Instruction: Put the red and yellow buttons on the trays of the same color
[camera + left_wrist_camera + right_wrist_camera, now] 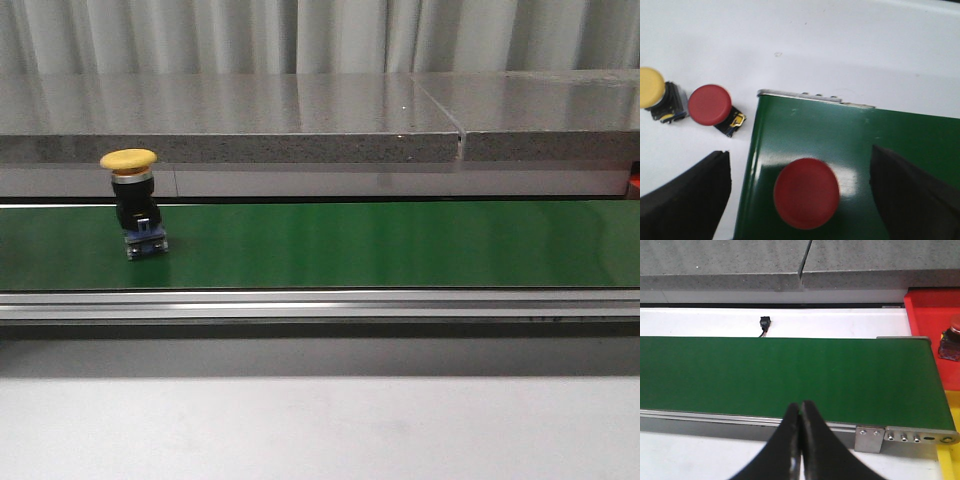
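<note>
Front view: a yellow button (129,160) stands upright on the green conveyor belt (380,245), toward its left part. Smooth domed mushroom cap on top, black cylindrical body below, blue contact block at the base; long axis vertical. Belt surface matte green, edged by a brushed metal rail (320,303). Behind it, a speckled grey stone-like ledge (230,120). Neither arm shows here.

Left wrist view: left gripper (800,200) spread wide, dark matte fingers (690,200) on either side of a red button (806,193) that stands on the belt's end, glossy round cap facing the camera, axis toward the lens. Nothing is clasped. On the white tabletop (840,45) beside the belt lie a second red button (710,105) and another yellow button (651,88), both standing upright, close together.

Right wrist view: right gripper (800,440) pressed closed, fingertips touching, holding nothing, above the belt's near rail. A red tray (925,315) sits past the belt's end, with a red-capped button (950,342) inside it, upright. A small black part (763,322) lies on the white surface beyond the belt.
</note>
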